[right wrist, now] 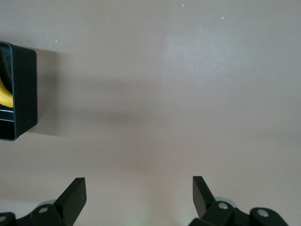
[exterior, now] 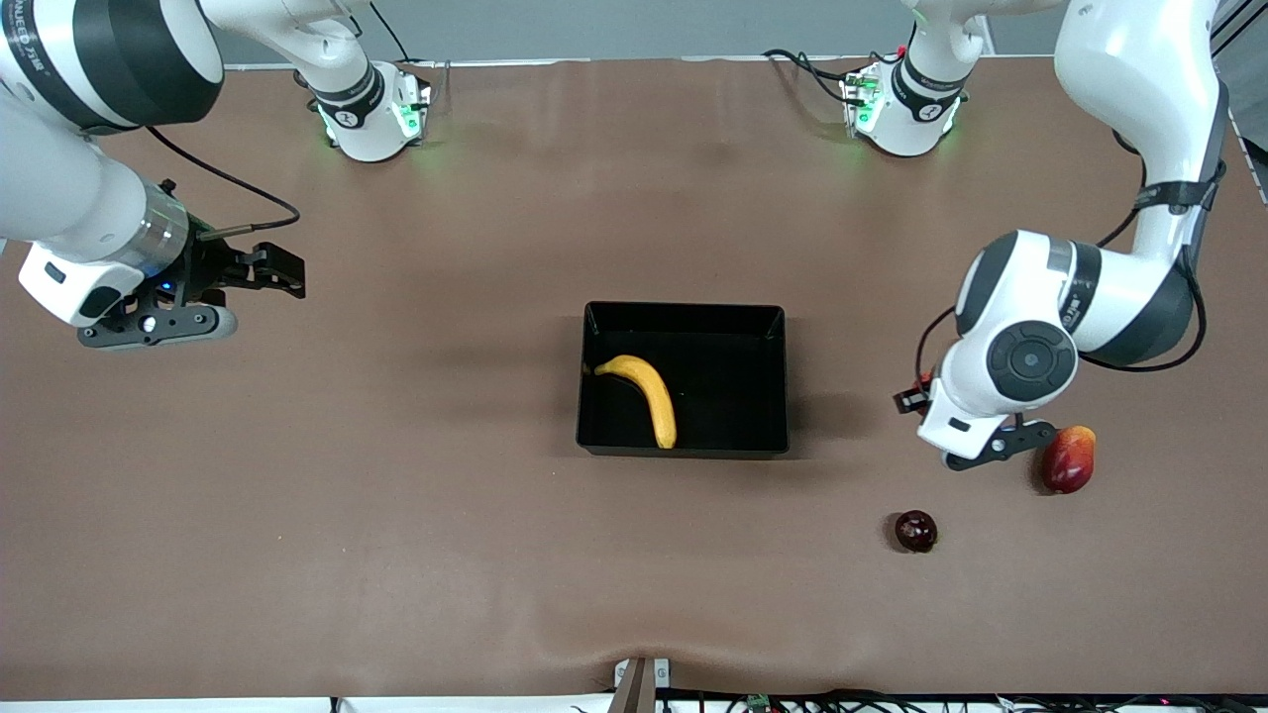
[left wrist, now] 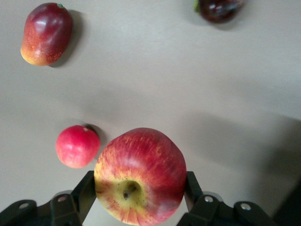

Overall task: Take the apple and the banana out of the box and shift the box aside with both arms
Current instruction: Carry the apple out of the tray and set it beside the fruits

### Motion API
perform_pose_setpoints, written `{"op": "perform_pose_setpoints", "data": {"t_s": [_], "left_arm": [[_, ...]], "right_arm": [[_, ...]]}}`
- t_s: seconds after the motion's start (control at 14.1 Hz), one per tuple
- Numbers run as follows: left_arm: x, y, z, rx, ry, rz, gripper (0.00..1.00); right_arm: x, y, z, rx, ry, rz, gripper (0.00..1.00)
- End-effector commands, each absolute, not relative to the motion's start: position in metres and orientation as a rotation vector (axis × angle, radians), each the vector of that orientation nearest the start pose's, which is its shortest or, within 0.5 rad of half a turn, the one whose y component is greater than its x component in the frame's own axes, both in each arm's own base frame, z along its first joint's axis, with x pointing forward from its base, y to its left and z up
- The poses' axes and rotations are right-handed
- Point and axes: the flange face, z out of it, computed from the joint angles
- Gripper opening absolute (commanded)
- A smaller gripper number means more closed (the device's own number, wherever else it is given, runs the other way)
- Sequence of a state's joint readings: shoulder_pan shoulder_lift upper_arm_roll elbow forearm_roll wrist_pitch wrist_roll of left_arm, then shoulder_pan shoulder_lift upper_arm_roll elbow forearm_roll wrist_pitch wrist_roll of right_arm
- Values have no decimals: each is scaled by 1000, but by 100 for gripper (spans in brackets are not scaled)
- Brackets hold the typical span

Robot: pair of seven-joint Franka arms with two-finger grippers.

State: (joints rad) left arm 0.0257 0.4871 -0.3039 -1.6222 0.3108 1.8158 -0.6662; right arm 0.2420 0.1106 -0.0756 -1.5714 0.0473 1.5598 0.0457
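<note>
The black box lies at the middle of the table with the yellow banana inside it. In the left wrist view my left gripper is shut on the red and yellow streaked apple, its stem dimple facing the camera. It holds the apple above the table near the left arm's end; the front view hides most of both under the left arm's wrist. My right gripper hangs open and empty over bare table toward the right arm's end. Its own view shows the fingers wide apart and the box's corner.
A smooth red pomegranate sits on the table just under the held apple. The red-orange mango lies beside the left arm's wrist. A dark plum rests nearer the front camera than the mango.
</note>
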Motion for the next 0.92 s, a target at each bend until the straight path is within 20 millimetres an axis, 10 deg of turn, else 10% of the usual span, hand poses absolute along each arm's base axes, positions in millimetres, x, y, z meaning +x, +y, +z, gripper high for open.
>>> {"op": "perform_pose_setpoints", "data": {"t_s": [0.0,0.85], "left_arm": [[629,-111,301,-2866,-398,225,0],[597,-102,198,-2943,-384,244,7]], "right_arm": [[577,117,557,-3100,-149,179,100],[597,130,518,-3080,-78,211,100]]}}
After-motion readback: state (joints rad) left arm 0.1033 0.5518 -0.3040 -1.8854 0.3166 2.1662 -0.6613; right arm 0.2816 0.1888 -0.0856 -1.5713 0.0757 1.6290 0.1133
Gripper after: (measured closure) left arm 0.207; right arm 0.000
